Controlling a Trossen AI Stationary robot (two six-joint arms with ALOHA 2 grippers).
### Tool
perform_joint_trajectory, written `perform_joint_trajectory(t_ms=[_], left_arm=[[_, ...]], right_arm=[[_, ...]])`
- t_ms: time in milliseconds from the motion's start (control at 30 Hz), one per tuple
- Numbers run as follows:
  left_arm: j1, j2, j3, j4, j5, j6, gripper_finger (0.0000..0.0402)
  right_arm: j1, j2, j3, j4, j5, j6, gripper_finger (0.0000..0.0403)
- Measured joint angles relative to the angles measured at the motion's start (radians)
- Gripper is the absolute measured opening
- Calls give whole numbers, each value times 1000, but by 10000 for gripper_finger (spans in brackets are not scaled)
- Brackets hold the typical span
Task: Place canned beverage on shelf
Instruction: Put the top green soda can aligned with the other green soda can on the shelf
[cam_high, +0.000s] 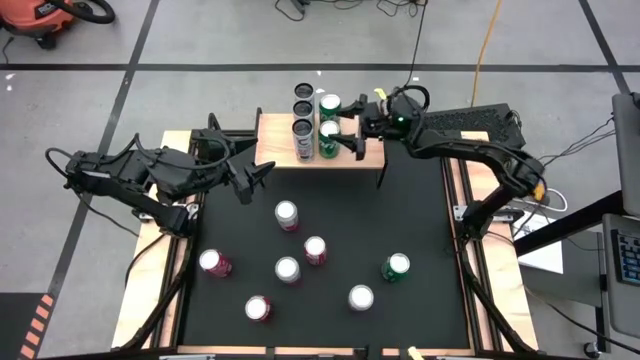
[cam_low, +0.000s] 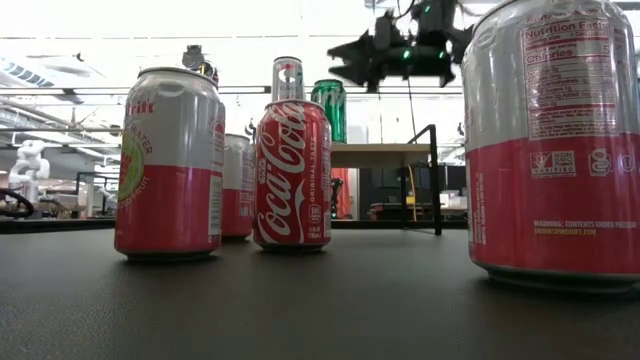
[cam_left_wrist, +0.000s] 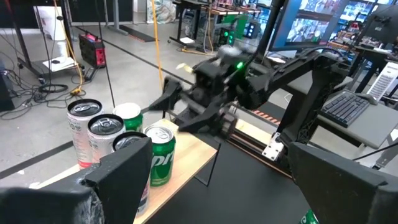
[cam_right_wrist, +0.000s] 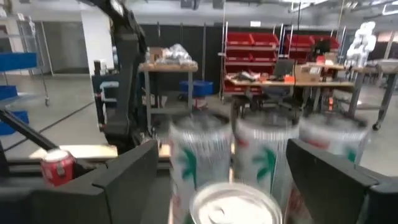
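Note:
The shelf, a light-wood board on thin black legs, stands at the table's far edge. On it stand three silver-white cans in a row and two green cans beside them. My right gripper is open at the shelf, coming from the right. Its fingers are to the right of the green cans, apart from them. My left gripper is open above the table by the shelf's left end and holds nothing. The green cans also show in the left wrist view.
Several cans stand loose on the black table top: a red-and-white one, a red one, a pink one, a white one and a green one. Wooden strips run along both table sides.

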Motion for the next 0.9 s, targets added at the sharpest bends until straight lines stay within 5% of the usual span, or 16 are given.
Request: perform_joint_trajectory(t_ms=[400, 733, 900], left_arm=[[-3, 0, 0, -15, 0, -1, 377], [-3, 0, 0, -14, 0, 27, 377], [-3, 0, 0, -14, 5, 20, 377]], right_arm=[[124, -254, -1, -615, 0, -11, 282], [275, -170, -1, -608, 238, 29, 161], [260, -98, -1, -547, 238, 7, 78]])
